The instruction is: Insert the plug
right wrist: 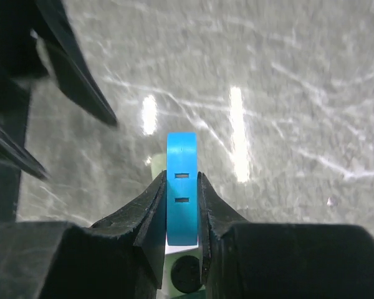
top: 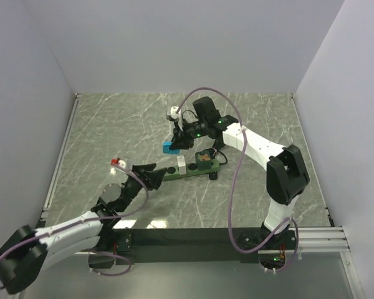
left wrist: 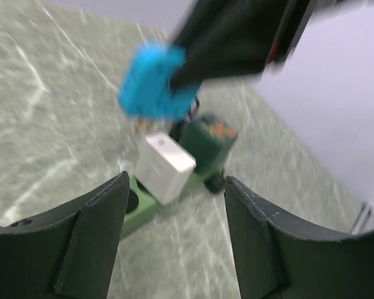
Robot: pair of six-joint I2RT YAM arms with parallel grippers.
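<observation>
My right gripper (top: pixel 176 142) is shut on a blue plug (top: pixel 169 149) and holds it above the left part of a green power strip (top: pixel 190 169). In the right wrist view the blue plug (right wrist: pixel 181 187) sits clamped between my fingers, with the pale strip below it. A white plug (top: pixel 181 164) and a dark green plug (top: pixel 205 158) sit in the strip. My left gripper (top: pixel 151 175) is open at the strip's left end. In the left wrist view the blue plug (left wrist: pixel 151 84) hangs above the white plug (left wrist: pixel 164 167) and the green strip (left wrist: pixel 143 208).
A white and red part is mounted on my left gripper. A white object (top: pixel 172 113) is mounted on my right gripper. Grey walls bound the marble table (top: pixel 112 124) on three sides. A purple cable (top: pixel 234 180) loops over the right arm.
</observation>
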